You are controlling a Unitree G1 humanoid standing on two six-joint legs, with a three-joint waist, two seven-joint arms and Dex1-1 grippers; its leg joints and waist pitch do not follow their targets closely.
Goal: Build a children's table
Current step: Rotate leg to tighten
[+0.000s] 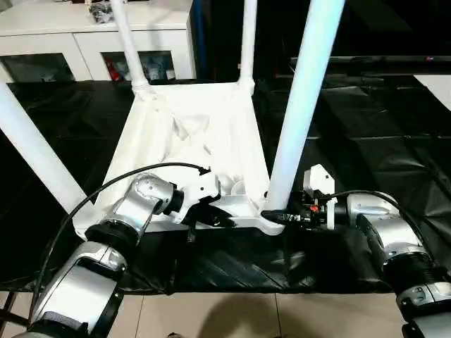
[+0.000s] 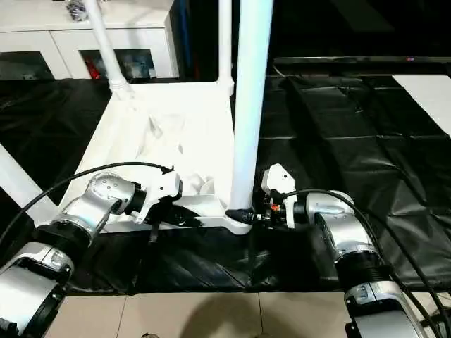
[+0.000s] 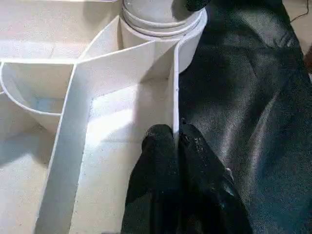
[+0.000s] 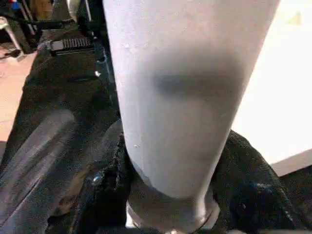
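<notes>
Tabletop (image 1: 211, 134) lies upside down on black sheet (image 1: 366, 141). Left claw (image 3: 175, 139) clenched on its near rim at 6 o'clock. Right claw (image 1: 276, 215) grasping leg (image 1: 299, 105) base, at 5 o'clock

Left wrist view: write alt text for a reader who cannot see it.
The left gripper pinches the thin side wall of the upturned white tabletop, one black finger on each side. Past it a white leg sits in the round corner socket, and black sheeting lies beside the tabletop.
</notes>
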